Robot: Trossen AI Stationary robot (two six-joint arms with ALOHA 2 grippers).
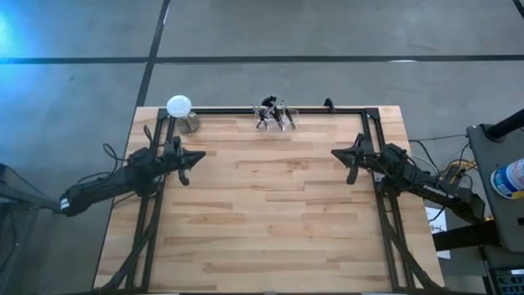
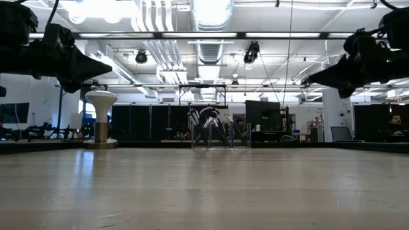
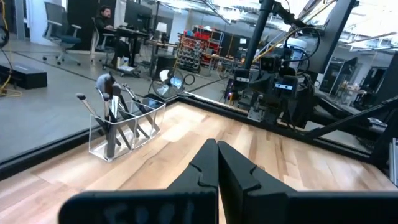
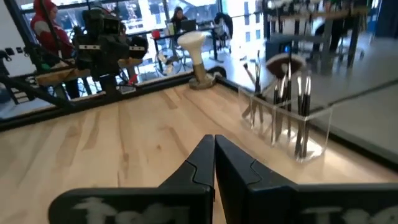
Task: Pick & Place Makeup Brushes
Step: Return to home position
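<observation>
While grey concrete floor [image 1: 327,33] surrounds the pale plank table [image 1: 270,221], slim dark makeup brushes [image 1: 273,115] lean heads-up in a clear organizer [image 3: 124,134] at the high view's top centre; left gripper [image 1: 199,156] mid-left and right gripper [image 1: 336,153] mid-right hover pinched closed.

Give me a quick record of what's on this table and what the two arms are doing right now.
Table: wooden top
Organizer: clear, middle of the far edge
Makeup brushes: standing inside the Organizer; none seen on the wood
Stand: white ball top, far left corner
Left gripper: shut, empty, raised over the left side
Right gripper: shut, empty, raised over the right side
</observation>
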